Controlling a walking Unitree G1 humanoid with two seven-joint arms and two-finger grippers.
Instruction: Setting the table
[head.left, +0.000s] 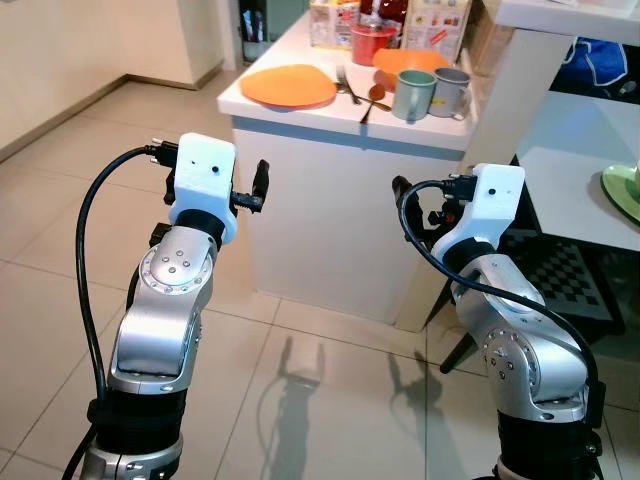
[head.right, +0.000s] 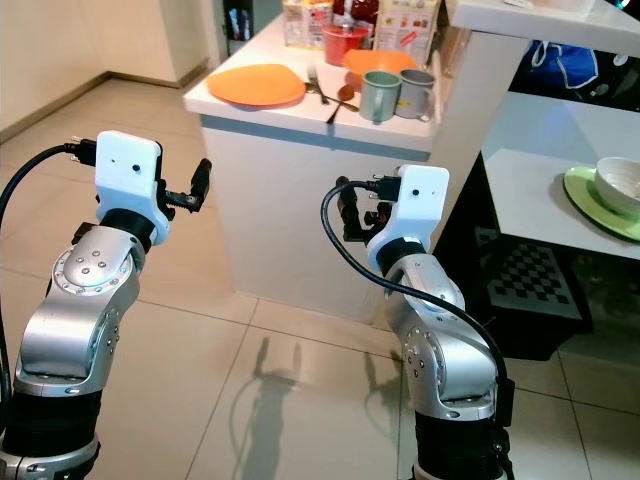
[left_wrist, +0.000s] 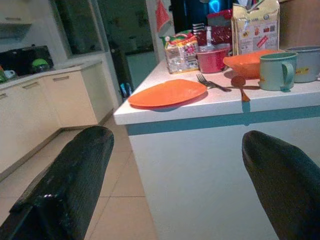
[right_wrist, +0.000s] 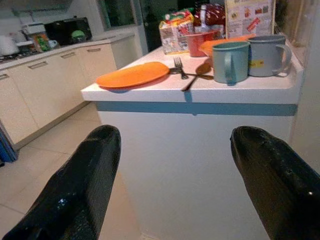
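Grippers up, empty, ready to reach.
Your left gripper (head.left: 262, 187) and right gripper (head.left: 402, 193) hold nothing, fingers wide apart; both stop short of the counter (head.left: 300, 112), where the orange plate (head.left: 288, 86), fork (head.left: 346, 85) and mugs (head.left: 431, 93) wait.

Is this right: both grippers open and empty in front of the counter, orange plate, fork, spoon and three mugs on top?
Not quite: two mugs, not three, a green mug and a grey mug, clearest in the right wrist view. The rest holds: left gripper and right gripper open, empty; orange plate, fork, spoon on the counter.
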